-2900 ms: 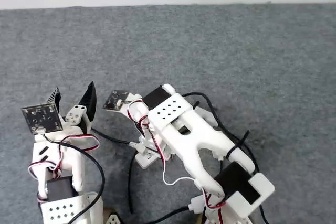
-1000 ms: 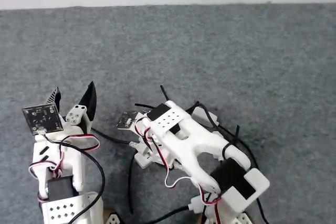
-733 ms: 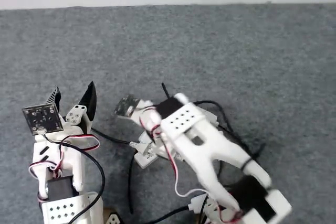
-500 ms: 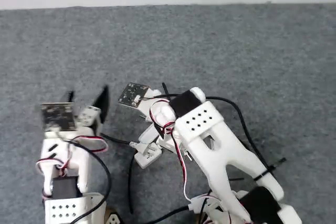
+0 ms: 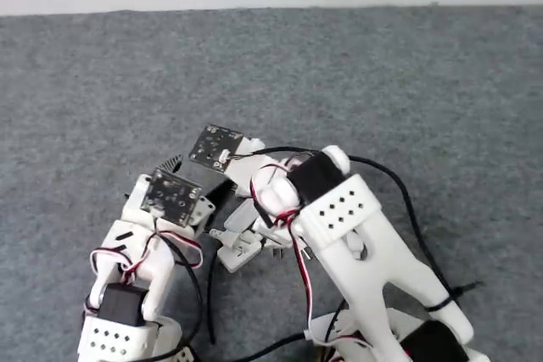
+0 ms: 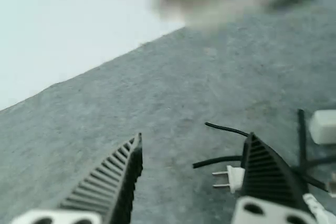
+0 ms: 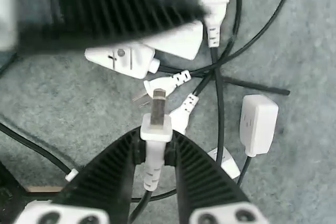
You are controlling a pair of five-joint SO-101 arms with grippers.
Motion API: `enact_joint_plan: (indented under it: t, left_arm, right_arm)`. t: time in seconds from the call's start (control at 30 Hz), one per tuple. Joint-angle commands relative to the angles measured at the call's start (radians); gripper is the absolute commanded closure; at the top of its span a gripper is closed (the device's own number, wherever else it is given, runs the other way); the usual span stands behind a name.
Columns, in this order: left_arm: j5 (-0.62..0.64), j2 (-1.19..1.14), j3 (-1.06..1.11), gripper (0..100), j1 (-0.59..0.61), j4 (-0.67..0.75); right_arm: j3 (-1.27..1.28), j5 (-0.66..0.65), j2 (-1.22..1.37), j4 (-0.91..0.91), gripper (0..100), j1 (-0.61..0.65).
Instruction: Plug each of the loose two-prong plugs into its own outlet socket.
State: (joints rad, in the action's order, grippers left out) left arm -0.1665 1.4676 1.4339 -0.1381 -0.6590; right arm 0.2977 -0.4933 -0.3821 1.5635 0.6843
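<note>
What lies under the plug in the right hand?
Under the plug in the right hand lie a second plug, black cords and grey mat. The hand's fingers hide what lies beside it.

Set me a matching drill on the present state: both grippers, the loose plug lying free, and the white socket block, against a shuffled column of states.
Things:
1. left gripper
2. right gripper
3. loose plug
4. socket block

States:
a. lies on the carpet, nothing plugged in
b. shut on a white plug, prongs pointing away from the wrist
c. open, holding nothing
d. lies on the carpet, prongs bare, ungripped

Pairs: 1-c; 2-b; 3-d; 4-a
</note>
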Motion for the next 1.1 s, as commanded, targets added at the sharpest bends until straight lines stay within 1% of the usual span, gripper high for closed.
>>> enact_joint_plan:
  t: [0.0, 0.13, 0.37, 0.63, 0.9, 1.0, 1.07]
  left_arm:
    - [-0.034, 0.011, -0.015, 70, -0.046, -0.025]
    - [-0.04, 0.011, -0.027, 70, -0.083, -0.064]
    - [-0.041, 0.011, -0.104, 70, -0.089, -0.166]
    - [-0.021, 0.011, -0.163, 70, -0.086, -0.233]
    - [-0.018, 0.011, -0.183, 70, -0.107, -0.269]
    - [0.002, 0.011, -0.183, 70, -0.114, -0.27]
    - [0.002, 0.011, -0.185, 72, -0.115, -0.27]
  right_arm:
    - [-0.072, 0.028, -0.042, 0.019, 99.1, 0.039]
    - [-0.08, 0.029, -0.042, 0.01, 99.1, 0.058]
    - [-0.071, 0.04, -0.041, 0.016, 99.1, 0.051]
    - [-0.077, 0.041, -0.051, 0.018, 99.1, 0.054]
    - [-0.078, 0.041, -0.053, 0.021, 99.1, 0.054]
    - [-0.074, 0.041, -0.053, 0.021, 99.1, 0.053]
    - [-0.072, 0.043, -0.053, 0.021, 99.1, 0.053]
